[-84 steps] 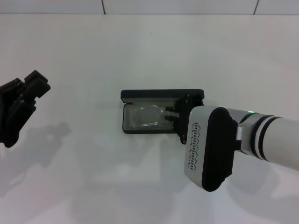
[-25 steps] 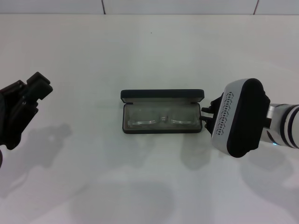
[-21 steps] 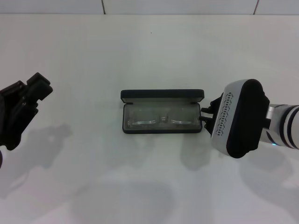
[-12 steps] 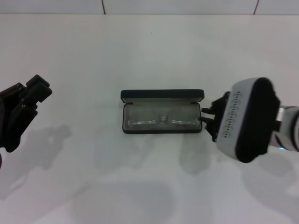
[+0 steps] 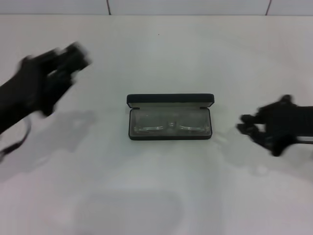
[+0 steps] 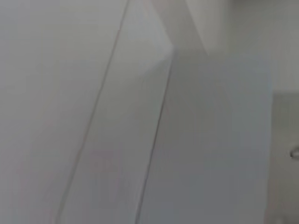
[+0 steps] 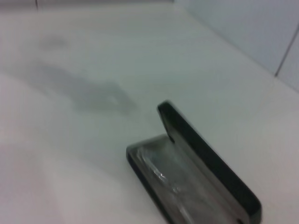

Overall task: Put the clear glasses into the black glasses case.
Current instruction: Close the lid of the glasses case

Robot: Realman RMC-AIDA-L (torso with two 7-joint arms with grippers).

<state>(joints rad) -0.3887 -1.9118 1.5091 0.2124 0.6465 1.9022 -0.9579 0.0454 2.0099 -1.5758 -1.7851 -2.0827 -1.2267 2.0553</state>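
The black glasses case lies open in the middle of the white table, its lid standing up at the far side. The clear glasses lie flat inside on the grey lining, lenses side by side. My right gripper hovers to the right of the case, a short gap away and touching nothing. My left gripper is raised at the far left, well apart from the case. The right wrist view shows the open case from one end, with the glasses in it. The left wrist view shows only pale surfaces.
The white table carries nothing else. A tiled wall runs along its far edge.
My right arm has drawn back to the right, away from the case. My left arm has swung up and inward from the left edge. The glasses and the case have stayed put.
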